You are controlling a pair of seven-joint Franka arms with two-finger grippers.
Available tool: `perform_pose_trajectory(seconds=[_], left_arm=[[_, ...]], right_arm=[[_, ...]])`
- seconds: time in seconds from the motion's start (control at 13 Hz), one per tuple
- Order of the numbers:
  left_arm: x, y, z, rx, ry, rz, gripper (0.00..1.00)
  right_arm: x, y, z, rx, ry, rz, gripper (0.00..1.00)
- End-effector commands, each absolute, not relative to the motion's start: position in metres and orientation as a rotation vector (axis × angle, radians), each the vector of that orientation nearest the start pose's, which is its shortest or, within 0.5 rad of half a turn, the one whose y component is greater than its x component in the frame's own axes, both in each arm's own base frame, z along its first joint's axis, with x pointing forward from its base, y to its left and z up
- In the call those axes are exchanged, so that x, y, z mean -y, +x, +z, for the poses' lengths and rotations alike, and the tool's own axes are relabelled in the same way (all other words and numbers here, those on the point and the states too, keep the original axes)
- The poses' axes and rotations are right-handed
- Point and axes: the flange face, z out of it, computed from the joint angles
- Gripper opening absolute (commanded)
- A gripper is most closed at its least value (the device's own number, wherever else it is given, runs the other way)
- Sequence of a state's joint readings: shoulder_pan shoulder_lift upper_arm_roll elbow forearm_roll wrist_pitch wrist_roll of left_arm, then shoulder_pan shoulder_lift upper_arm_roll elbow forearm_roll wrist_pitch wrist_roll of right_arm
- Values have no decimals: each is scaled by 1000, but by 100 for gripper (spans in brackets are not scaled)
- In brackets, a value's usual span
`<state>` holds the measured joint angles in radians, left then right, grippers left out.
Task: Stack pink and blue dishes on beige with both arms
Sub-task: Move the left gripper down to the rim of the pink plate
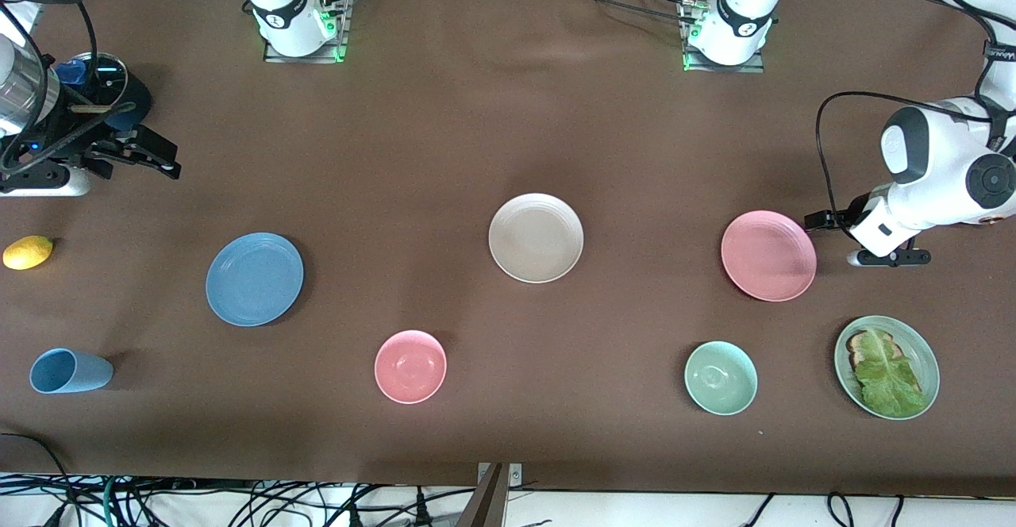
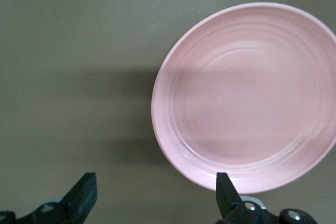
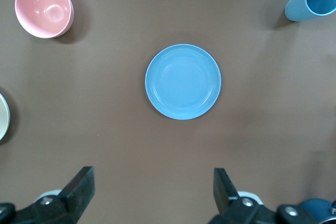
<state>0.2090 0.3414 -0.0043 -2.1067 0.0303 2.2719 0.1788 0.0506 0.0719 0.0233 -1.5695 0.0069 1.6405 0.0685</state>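
- The left gripper (image 1: pixel 817 220) hangs low at the left arm's end of the worktop (image 1: pixel 508 138), just beside the rim of the pink plate (image 1: pixel 768 255). Its jaws are spread wide and hold nothing.
- In the left wrist view the pink plate (image 2: pixel 247 98) lies flat ahead of the left gripper (image 2: pixel 156 195). One fingertip (image 2: pixel 224 187) stands at the plate's rim; the other is over bare worktop.
- The right gripper (image 1: pixel 151 160) is up in the air over the right arm's end of the worktop, jaws released and empty.
- In the right wrist view the blue plate (image 3: pixel 182 81) lies centred ahead of the open jaws of the right gripper (image 3: pixel 152 190), well apart from them.
- The blue plate (image 1: pixel 254 278) lies flat and face up. Being round, it has no long axis.
- The beige plate (image 1: pixel 536 237) lies flat at mid-worktop, between the pink and blue plates and well apart from both sets of jaws. Nothing rests on it.
- Nearer the front camera stand a pink bowl (image 1: pixel 410 366), a green bowl (image 1: pixel 721 378), a green plate (image 1: pixel 925 352) with lettuce and toast, and a blue cup (image 1: pixel 70 371) standing upright.
- A lemon (image 1: pixel 28 252) sits at the right arm's end.
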Motion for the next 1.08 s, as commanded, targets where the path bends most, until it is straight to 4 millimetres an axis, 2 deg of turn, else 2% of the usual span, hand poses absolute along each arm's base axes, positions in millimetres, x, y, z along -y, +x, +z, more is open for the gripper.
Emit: perform_pose_trajectory(seconds=[0.0,0.23,0.39,0.46,0.54,0.62,0.69,0.77,1.0], left_arm=[[-117,549,211,-155,-3139,297,100],[-119,546,176,-208,-3141,306,100],[-120,546,173,-220,-3142,311,100],[-121,546,173,-213,-3142,316,86],[-122,547,173,-213,-3142,318,50],[-121,548,173,-222,-3141,319,23],[-121,549,175,-249,-3141,316,11],[-123,548,175,-266,-3141,326,3],[-123,554,182,-257,-3141,340,0]], right_arm=[[-41,572,595,-9,-3120,-2,100],[-41,572,595,-9,-3120,-2,100],[-41,572,595,-9,-3120,-2,100],[-41,572,595,-9,-3120,-2,100],[-41,572,595,-9,-3120,0,100],[-41,572,595,-9,-3120,0,100],[-41,572,595,-9,-3120,-2,100],[-41,572,595,-9,-3120,-2,100],[-41,572,595,-9,-3120,0,100]])
